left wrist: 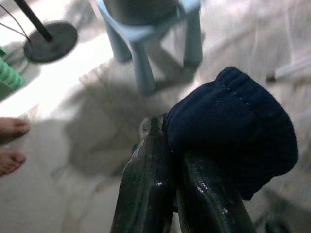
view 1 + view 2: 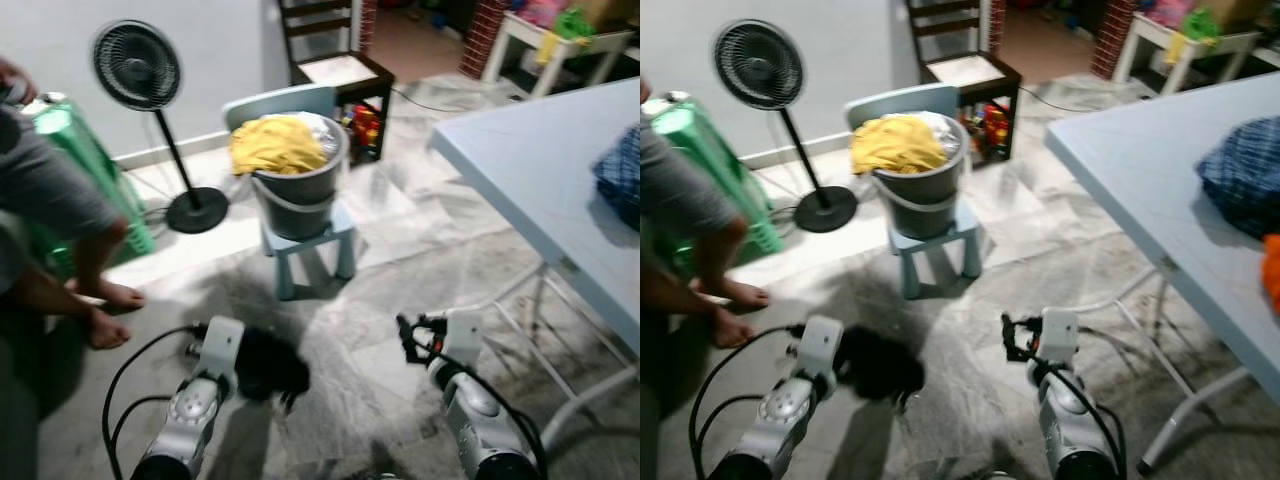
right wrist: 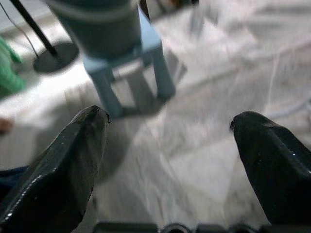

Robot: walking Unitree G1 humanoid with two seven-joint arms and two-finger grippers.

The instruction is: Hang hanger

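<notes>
Cloth (image 1: 233, 121), dark blue, being held well above the marble floor (image 2: 400, 270) by the left gripper (image 1: 170, 145). Clamping on it with both black fingers (image 1: 146, 184) pressed nearly together, the cloth bunching over one fingertip and hanging as a dark lump in front of the left arm. Holding the right gripper (image 3: 170, 121) at about the same height beside it, well apart from the cloth, with its fingers spread wide and gripping nothing. Not possible to tell from these views where a hanger is.

Facing, further ahead, a small light blue chair (image 2: 310, 245) carrying a grey bucket (image 2: 300, 195). Bulging over the bucket rim, a yellow cloth (image 2: 275, 145). Standing to the left of the chair, a black fan (image 2: 137, 65) on a round base. Reaching in from the right, a pale blue folding table (image 2: 530, 170), with a blue checked cloth (image 2: 1245, 175) lying on it. Sitting at the far left, a person with bare feet (image 2: 100, 295) resting on the floor.
</notes>
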